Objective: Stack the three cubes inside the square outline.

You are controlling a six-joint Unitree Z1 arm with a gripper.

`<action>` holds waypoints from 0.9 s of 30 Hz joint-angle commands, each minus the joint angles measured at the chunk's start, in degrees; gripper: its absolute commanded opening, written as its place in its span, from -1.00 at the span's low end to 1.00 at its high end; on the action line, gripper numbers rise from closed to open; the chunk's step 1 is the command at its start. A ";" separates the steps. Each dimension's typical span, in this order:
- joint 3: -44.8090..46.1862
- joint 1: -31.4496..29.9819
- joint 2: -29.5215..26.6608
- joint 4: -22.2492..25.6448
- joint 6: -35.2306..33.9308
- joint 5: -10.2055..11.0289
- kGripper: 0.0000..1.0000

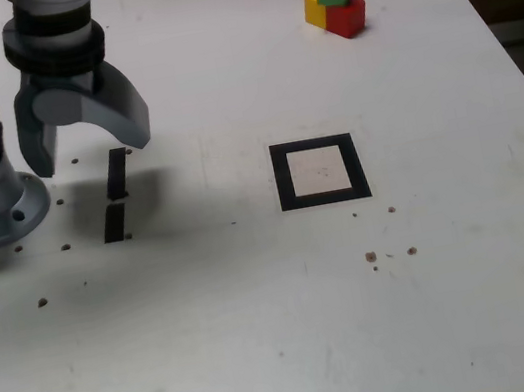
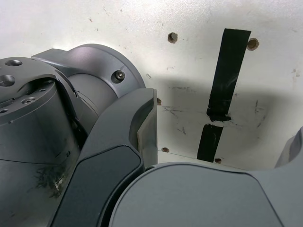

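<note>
A white tabletop (image 1: 267, 337) dotted with small holes carries two short black tape strips (image 1: 116, 194), end to end, pointing toward twelve o'clock.

no readable text, labels, brands or numbers in either view. only markings: thick black tape square outline with white centre (image 1: 320, 172) and two short black tape strips (image 1: 116, 194) on white worktop (image 1: 267, 337); neither carries lettering. small green, yellow and red solid-colour cubes (image 1: 334, 0) plain, unprinted. grey robot arm housing (image 2: 33, 123) unmarked.
</note>
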 commanded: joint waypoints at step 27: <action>-45.11 0.89 9.92 20.02 9.93 7.16 0.99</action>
